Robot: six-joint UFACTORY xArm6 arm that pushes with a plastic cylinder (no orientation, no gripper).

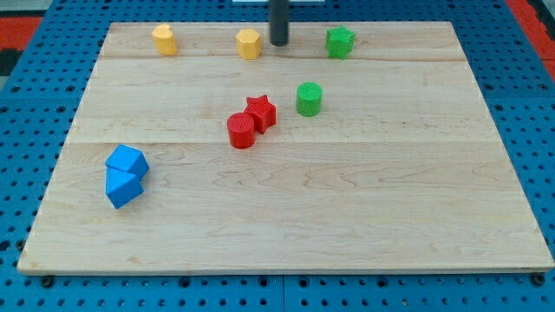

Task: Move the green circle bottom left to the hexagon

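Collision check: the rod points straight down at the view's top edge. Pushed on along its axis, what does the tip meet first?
Only the wooden board. My tip stands on bare wood between the yellow hexagon and green star, apparently touching neither.

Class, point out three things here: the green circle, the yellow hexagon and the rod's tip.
green circle (309,98), camera view, on its side
yellow hexagon (249,42), camera view, on its front face
my tip (278,43), camera view, at the rod's lower end

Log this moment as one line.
my tip: view's top, right of yellow hexagon | green circle: untouched, below tip, right of red star | blue blocks: lower left
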